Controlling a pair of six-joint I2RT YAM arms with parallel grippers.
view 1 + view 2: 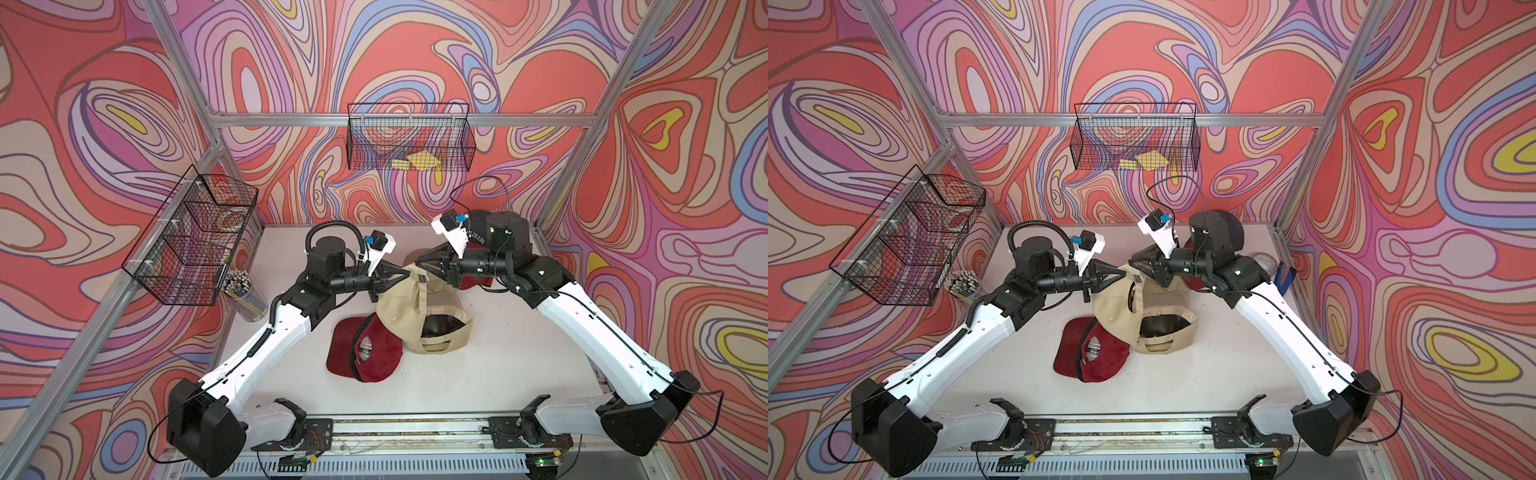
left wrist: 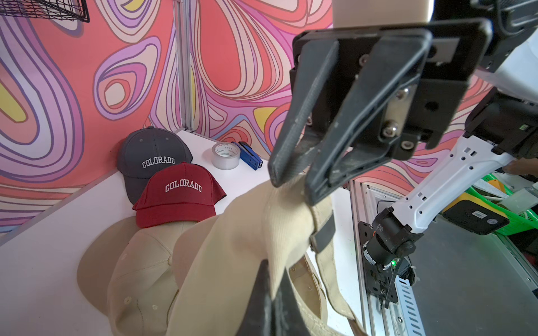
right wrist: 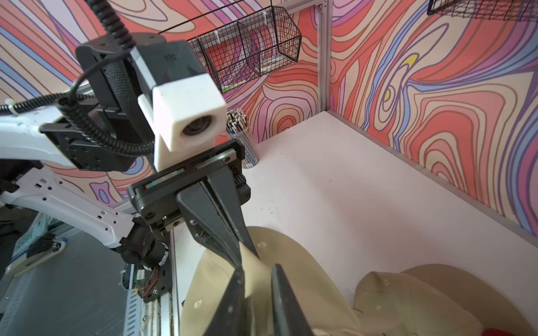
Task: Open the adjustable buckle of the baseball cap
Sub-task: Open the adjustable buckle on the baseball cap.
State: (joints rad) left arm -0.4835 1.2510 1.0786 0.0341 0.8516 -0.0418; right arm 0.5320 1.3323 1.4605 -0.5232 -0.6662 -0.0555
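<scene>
A beige baseball cap (image 1: 397, 309) (image 1: 1115, 309) hangs lifted between both arms at mid-table. Its back strap with a dark fastening patch (image 2: 323, 232) (image 1: 422, 279), the adjustable buckle, dangles loose below the right fingers. My left gripper (image 2: 272, 279) (image 1: 408, 274) is shut on the cap's back rim fabric. My right gripper (image 3: 257, 270) (image 2: 294, 183) (image 1: 419, 261) faces it closely. Its jaws stand narrow, closing around a fold of beige fabric just above the strap. In the right wrist view, the left gripper (image 3: 246, 253) meets the cloth right beside the right fingers (image 3: 233, 291).
A second beige cap (image 1: 442, 332) and a dark red cap (image 1: 365, 353) lie below the lifted one. Grey (image 2: 151, 151) and red (image 2: 177, 192) COLORADO caps, tape (image 2: 225, 155) and a blue stapler (image 2: 247, 154) sit at the back right. Pencil cup (image 1: 245, 295) and wire baskets (image 1: 195, 237) (image 1: 411, 137) line the walls.
</scene>
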